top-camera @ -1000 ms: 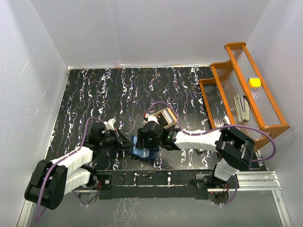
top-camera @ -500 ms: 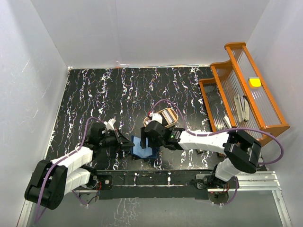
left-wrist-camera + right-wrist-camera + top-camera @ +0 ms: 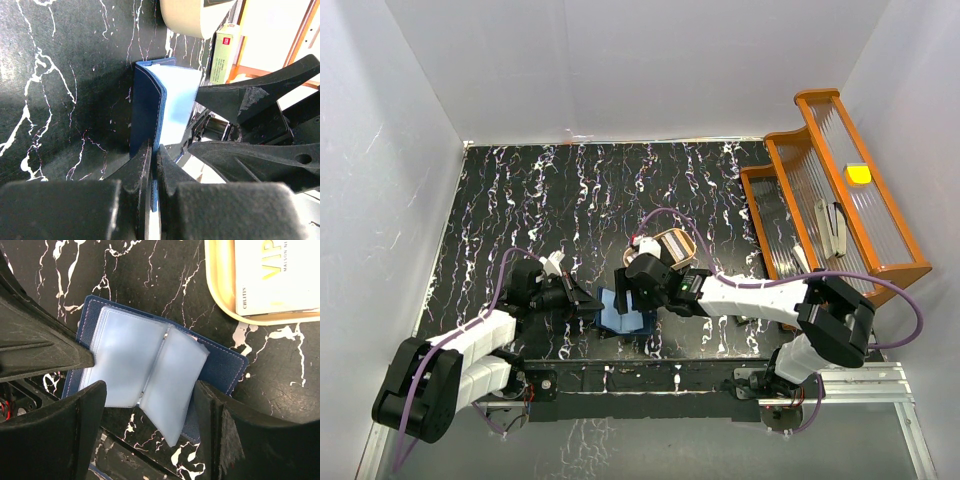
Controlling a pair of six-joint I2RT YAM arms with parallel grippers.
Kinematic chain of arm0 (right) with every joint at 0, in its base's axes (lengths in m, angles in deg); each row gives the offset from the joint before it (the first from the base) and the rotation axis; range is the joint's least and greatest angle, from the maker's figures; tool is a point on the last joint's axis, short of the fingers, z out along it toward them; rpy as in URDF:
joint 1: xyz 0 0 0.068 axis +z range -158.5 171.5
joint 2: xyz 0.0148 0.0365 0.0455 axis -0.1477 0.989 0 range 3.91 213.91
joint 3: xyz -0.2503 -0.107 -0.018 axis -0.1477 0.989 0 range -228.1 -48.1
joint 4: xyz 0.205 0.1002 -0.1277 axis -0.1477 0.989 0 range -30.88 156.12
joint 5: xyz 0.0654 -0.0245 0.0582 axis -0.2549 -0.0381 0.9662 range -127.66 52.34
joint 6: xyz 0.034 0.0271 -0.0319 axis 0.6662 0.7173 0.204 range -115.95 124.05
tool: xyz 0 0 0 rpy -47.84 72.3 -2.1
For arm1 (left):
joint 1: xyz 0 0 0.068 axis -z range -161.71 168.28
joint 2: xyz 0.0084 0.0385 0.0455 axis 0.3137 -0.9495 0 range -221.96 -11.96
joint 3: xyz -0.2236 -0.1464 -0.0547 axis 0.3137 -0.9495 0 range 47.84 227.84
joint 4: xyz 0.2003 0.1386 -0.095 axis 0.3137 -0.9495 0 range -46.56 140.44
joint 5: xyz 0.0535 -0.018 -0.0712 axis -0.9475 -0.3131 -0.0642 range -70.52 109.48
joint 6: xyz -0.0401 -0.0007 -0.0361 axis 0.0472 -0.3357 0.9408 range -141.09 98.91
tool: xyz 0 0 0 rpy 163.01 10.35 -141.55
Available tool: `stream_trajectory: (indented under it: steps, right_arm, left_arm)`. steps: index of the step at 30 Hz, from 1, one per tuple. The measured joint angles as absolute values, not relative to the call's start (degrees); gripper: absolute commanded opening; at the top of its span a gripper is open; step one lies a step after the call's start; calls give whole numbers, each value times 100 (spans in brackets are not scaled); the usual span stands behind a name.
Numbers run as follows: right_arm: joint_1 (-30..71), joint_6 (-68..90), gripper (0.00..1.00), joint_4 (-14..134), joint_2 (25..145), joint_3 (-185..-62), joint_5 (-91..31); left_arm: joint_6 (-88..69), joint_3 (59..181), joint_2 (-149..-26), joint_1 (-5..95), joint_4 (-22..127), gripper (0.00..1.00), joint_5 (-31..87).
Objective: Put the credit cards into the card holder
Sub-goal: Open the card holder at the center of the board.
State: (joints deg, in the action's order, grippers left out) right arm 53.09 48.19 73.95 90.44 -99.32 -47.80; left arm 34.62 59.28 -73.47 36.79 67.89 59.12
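Note:
The card holder (image 3: 623, 314) lies open near the table's front edge, navy outside with pale blue sleeves (image 3: 145, 360) spread upward. My left gripper (image 3: 153, 152) is shut on its left cover (image 3: 145, 105), pinching the stitched edge. My right gripper (image 3: 150, 407) hovers open just above the sleeves, with one finger on each side and nothing between them. In the top view it sits at the holder's far edge (image 3: 638, 292). Credit cards show plainly. A pale card with gold lettering (image 3: 272, 275) lies in a tan tray.
The tan tray (image 3: 216, 287) (image 3: 688, 243) sits just behind the holder, beside my right wrist. An orange stepped rack (image 3: 820, 200) stands at the right, holding a yellow object (image 3: 858, 173) and white pieces. A small green-and-red box (image 3: 222, 52) shows past the holder.
The right gripper's jaws have spread wider over the holder, and its arm has shifted slightly right. The left gripper has kept its pinch on the cover.

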Motion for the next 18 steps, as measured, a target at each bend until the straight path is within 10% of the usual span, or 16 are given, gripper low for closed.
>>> stream_trajectory:
  steps: [18]
  right_arm:
    - [5403, 4714, 63, 7098, 9280, -10094, -4522]
  left_arm:
    - [3438, 5928, -7443, 3679, 6798, 0, 5912]
